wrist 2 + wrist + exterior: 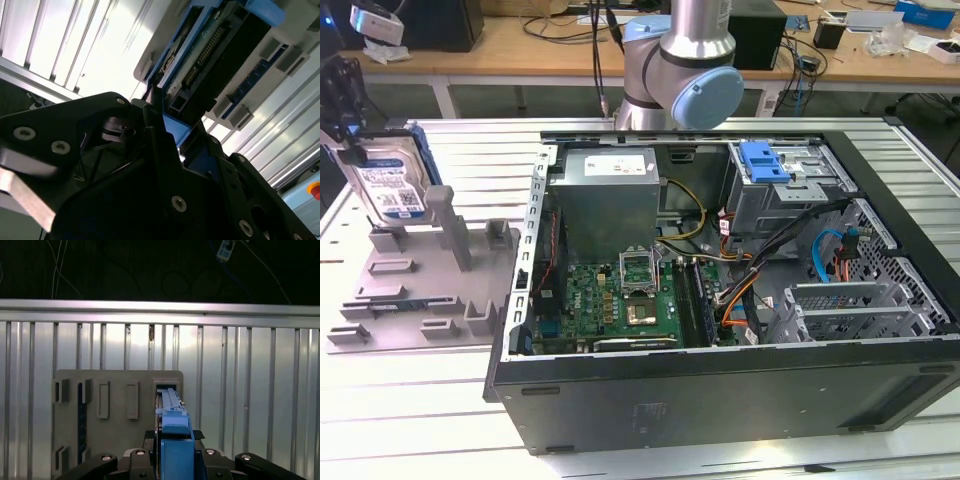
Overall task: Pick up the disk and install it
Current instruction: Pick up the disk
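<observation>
The disk (386, 185), a silver drive with a white-and-blue label in a blue carrier, stands on edge at the far end of the grey holder (420, 290), at the exterior view's left. My black gripper (348, 140) sits at its upper end. In the first wrist view the carrier's blue edge (175, 432) runs between my fingers down to a slot in the holder (115, 390). The second wrist view shows the disk's (210, 55) dark underside and connector, with the gripper (170, 130) opening at the blue frame. Whether the disk has left the slot I cannot tell.
An open computer case (720, 390) lies on the slatted metal table (410, 420) at the exterior view's right. Inside are a motherboard (620, 300), cables and a grey drive cage (790, 190) topped by a blue bracket (765, 165). The arm's elbow (690, 70) rises behind the case.
</observation>
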Available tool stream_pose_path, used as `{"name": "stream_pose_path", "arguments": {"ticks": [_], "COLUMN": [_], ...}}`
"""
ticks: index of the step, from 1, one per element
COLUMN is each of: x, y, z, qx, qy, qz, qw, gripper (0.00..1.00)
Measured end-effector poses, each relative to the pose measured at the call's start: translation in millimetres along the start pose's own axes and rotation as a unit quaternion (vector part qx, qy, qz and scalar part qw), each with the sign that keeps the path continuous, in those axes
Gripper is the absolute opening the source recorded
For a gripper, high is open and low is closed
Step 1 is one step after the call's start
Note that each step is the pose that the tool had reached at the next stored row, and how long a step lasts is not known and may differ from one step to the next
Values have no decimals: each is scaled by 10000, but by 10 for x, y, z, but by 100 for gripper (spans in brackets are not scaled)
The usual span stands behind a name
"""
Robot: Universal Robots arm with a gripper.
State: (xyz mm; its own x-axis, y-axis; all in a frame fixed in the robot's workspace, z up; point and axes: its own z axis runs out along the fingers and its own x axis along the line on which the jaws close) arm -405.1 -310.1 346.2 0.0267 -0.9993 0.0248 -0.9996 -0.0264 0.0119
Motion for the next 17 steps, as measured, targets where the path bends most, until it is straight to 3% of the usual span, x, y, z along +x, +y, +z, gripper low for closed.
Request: {"name": "stream_pose_path", "arguments": {"ticks": [3,6,12,17], "x": [2,5,10,16], "y": [1,2,4,7], "z": [-73,-204,-390,-627], "qx": [1,0,0,0], "qy": [0,0,0,0], "qz": [0,0,-1,0], "qw": [10000,10000,10000,10000], "gripper": [37,37,37,37]}}
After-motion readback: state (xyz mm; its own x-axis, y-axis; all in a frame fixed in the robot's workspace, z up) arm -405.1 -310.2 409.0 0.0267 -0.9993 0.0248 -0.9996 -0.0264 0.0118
